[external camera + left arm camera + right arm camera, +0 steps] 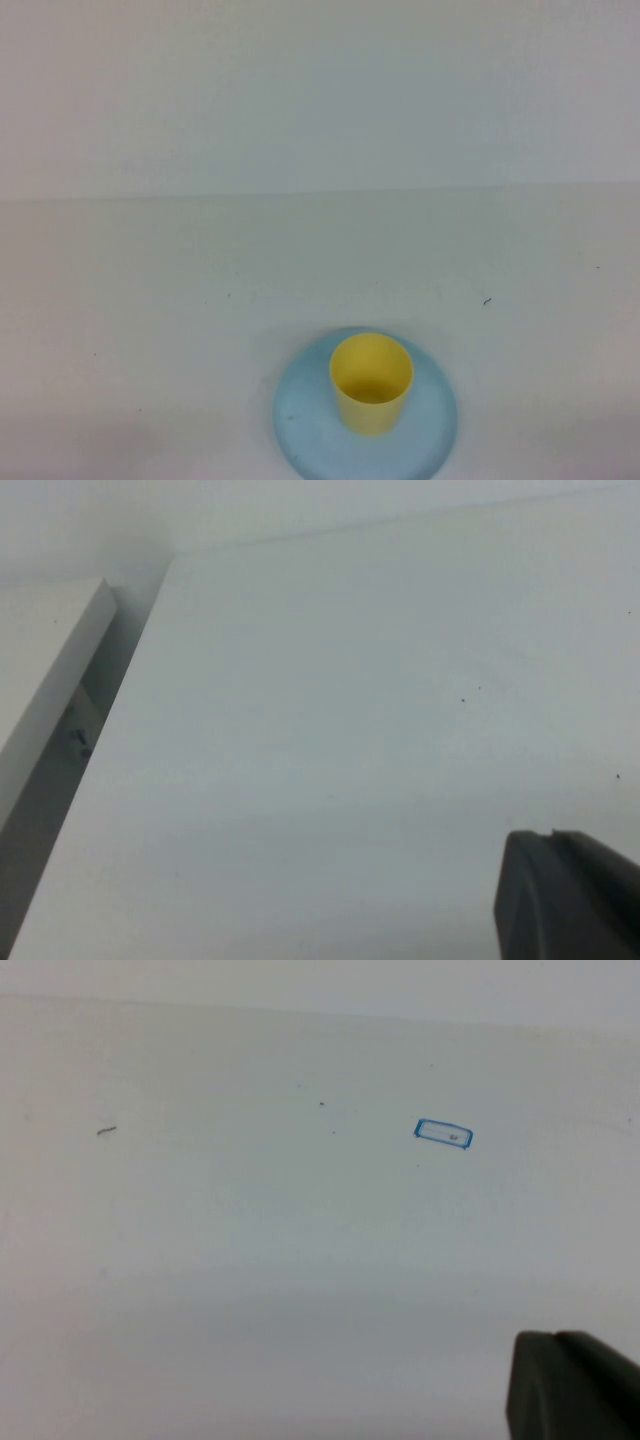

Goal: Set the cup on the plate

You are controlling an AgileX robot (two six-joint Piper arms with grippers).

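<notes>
A small yellow cup (371, 382) stands upright on the round light blue plate (305, 425) near the table's front edge, in the high view only. Neither arm shows in the high view. My left gripper (553, 833) shows in the left wrist view as two dark fingertips pressed together, shut and empty, over bare white table. My right gripper (557, 1335) shows the same way in the right wrist view, shut and empty, over bare table. Both are away from the cup and plate.
The white table's left edge (120, 690) runs beside a white panel (45, 670) in the left wrist view. A small blue rectangle mark (443, 1134) lies on the table in the right wrist view. A wall rises behind the table (320, 100).
</notes>
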